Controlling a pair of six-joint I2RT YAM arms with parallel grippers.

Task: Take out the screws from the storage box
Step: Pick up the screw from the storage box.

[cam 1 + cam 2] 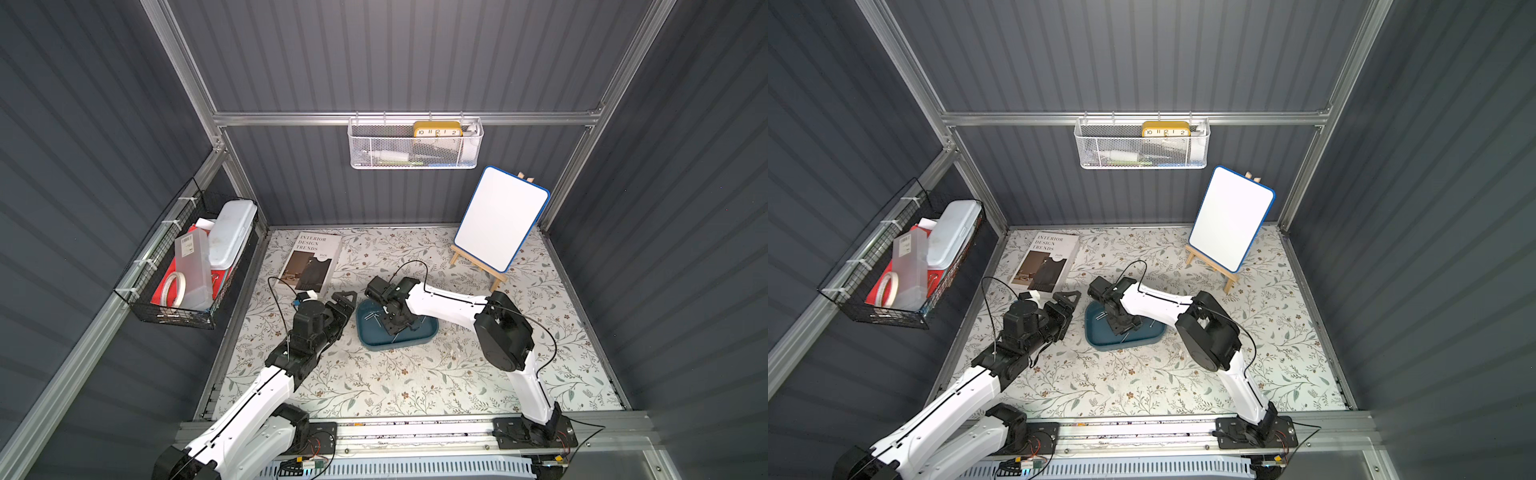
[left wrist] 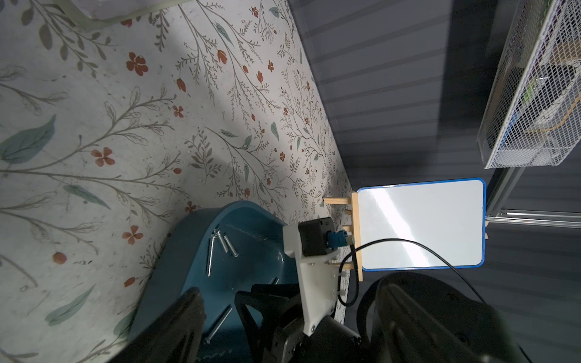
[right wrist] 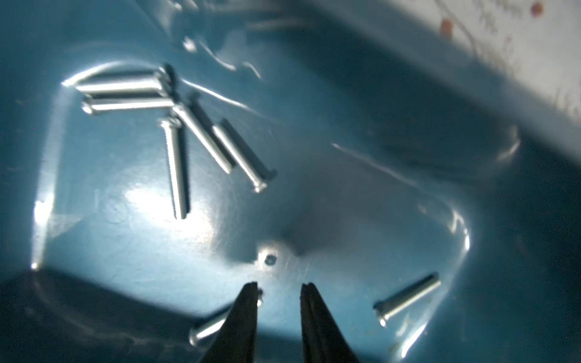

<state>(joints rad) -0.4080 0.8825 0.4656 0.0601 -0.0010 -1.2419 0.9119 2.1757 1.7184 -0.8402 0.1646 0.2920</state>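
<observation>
Hovering our right gripper (image 3: 278, 284) low inside the storage box (image 1: 386, 343).
Fingers (image 3: 245, 314) parted, empty, among the screws (image 3: 176, 166); our left gripper (image 1: 345, 303) spread wide.

You can read "INTERIOR DESIGN TRENDS" on the cover of the book (image 1: 309, 262), lying on the tabletop (image 1: 395, 382) just beyond the left jaws. Well beyond the right jaws, the yellow clock (image 1: 437, 129) in the white mesh basket (image 1: 374, 156) shows 10, 11, 12, 1, 2. The barcode label (image 1: 189, 244) on the clear case (image 1: 193, 278) is too small to read.
</observation>
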